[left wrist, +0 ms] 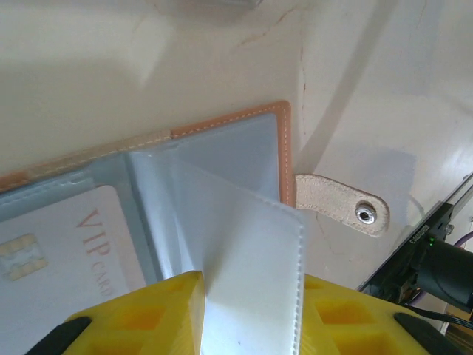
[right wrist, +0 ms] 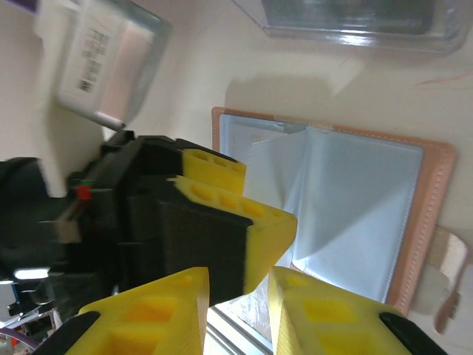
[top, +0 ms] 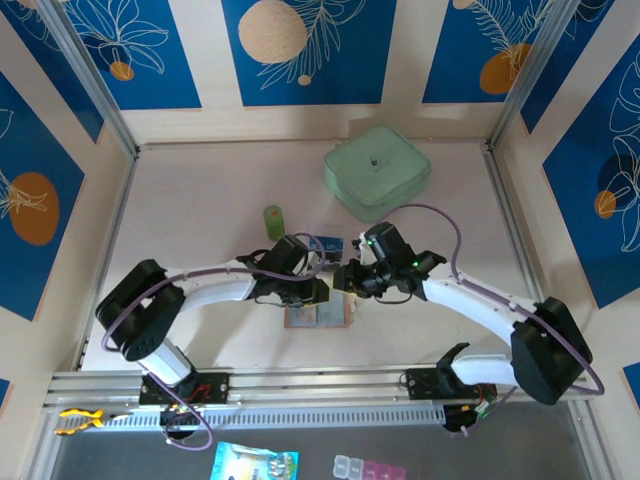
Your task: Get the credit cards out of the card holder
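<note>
Our left gripper point(left wrist: 251, 292) had its fingers apart on either side of a translucent plastic sleeve point(left wrist: 244, 222) of the tan leather folding card holder point(top: 318, 317), which lay open between the arms. We judged that our right gripper point(right wrist: 238, 287), slightly spread and empty, should approach the pale VIP-printed card point(left wrist: 77, 240) squarely at its edge.

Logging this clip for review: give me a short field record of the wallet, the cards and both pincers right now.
card holder: open flat on the table, grey-blue inside up, snap strap out to one side
sleeve leaf: lifted, standing between the fingers of the left pincer
left pincer: over the holder, fingers apart either side of the leaf; grip unclear
right pincer: beside the left one, jaws apart, nothing between them
cards: one pale VIP card inside a sleeve pocket
nearby: clear plastic box, green pouch farther back
</note>
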### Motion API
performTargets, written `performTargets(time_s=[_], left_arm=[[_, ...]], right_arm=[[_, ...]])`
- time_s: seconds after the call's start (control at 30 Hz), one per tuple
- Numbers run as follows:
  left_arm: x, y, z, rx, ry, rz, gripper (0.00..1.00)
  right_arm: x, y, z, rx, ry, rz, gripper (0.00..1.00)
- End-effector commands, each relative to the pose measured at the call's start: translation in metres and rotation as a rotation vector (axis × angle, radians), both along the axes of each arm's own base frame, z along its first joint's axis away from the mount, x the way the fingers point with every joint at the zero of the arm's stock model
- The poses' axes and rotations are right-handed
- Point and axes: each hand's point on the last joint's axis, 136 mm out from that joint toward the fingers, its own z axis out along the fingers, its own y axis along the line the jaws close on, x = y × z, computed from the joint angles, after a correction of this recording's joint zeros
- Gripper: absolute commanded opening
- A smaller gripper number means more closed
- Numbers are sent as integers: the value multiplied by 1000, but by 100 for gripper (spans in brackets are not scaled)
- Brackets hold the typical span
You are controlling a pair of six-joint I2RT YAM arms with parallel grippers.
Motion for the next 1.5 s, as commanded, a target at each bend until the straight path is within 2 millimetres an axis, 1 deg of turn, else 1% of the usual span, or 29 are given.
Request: performTargets(time_s=[0.0,0.13,0.3,0.53,0.6,0.8,1.1,1.3,1.47], left_arm=[[0,-20,9,-44,2,-30,31],[-1,-31,7,-45,5,-50,31],[0,-40,3,-43,14,-64,32],[2,-39,1,-29,1,-64,38],[3,-35,3,-18,-11,-60,38],[8,-22,15,3,-65,-36,38],[9,2,16,21,-85,8,36],[9,23,18,36,-101,51,35],[7,41,16,41,-101,87,33]], right_arm=[[-9,-17,-9,-24,41,-28,29],[-11,-25,-8,-11,42,-49,30],[-15,-31,-9,-11,44,-61,30],[-18,-34,-11,-5,52,-66,31],[-18,-33,-11,1,53,-62,30],[-18,-27,-14,17,70,-50,30],[-15,-15,-16,23,82,-21,30],[-12,-1,-18,16,92,13,29],[-9,14,-21,10,99,46,28]])
